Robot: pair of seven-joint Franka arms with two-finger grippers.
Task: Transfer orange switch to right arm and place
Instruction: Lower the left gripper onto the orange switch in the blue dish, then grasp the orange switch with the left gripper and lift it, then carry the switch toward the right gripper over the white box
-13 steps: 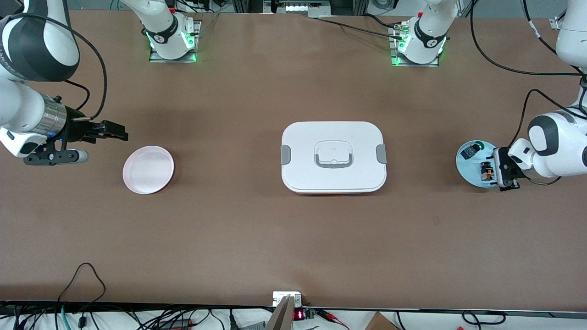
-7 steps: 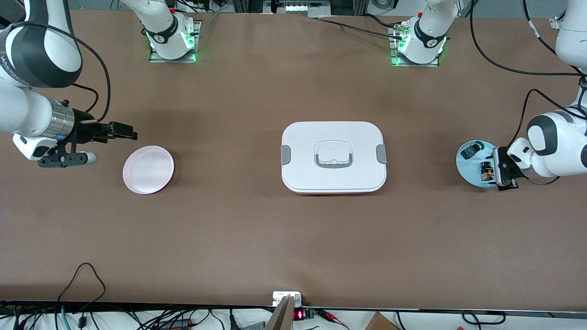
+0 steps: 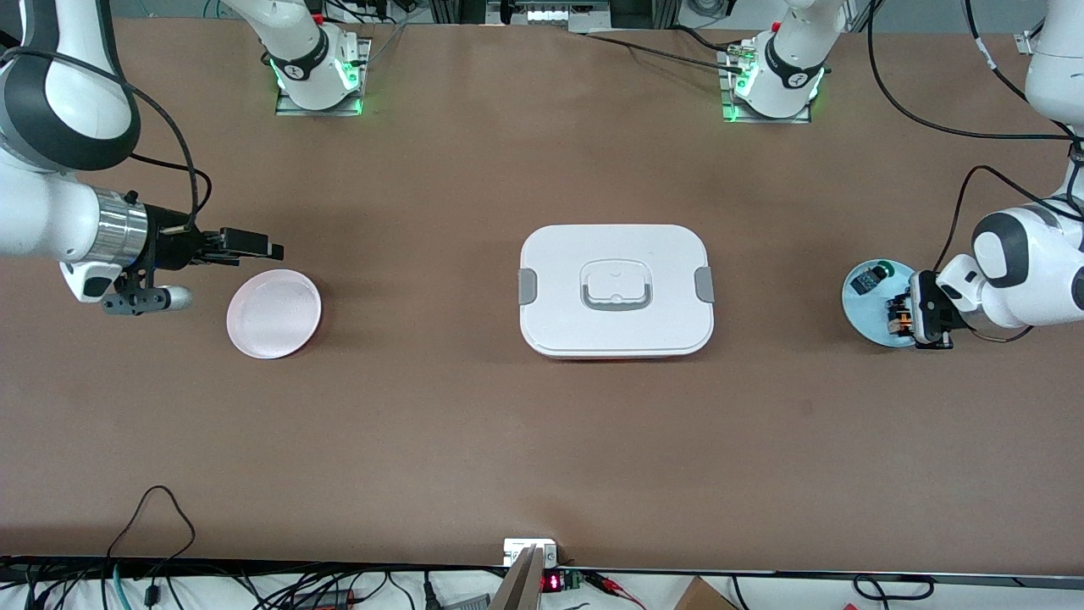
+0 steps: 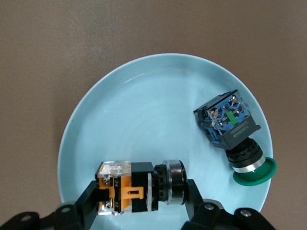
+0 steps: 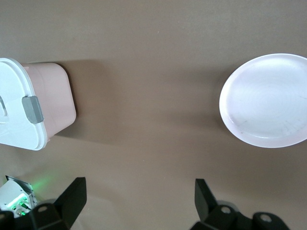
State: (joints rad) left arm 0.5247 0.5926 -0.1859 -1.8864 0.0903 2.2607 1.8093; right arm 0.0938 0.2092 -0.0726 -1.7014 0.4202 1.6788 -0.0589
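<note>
We see the left gripper (image 4: 141, 199) cut off at the left wrist frame's bottom edge, and the white lidded box (image 5: 31, 108) cropped at the right wrist frame's left edge.

So the white lidded plastic box (image 3: 616, 290) sits mid-surface. The round pale pink plate (image 3: 273, 313) is toward the right arm's end, the round light blue plate (image 3: 864, 305) toward the left arm's, with the orange switch (image 4: 139, 187) and green-capped switch (image 4: 235, 132) lying apart on it.

Orange switch (image 4: 139, 191) (lying sideways) on blue plate (image 4: 144, 110).
</note>
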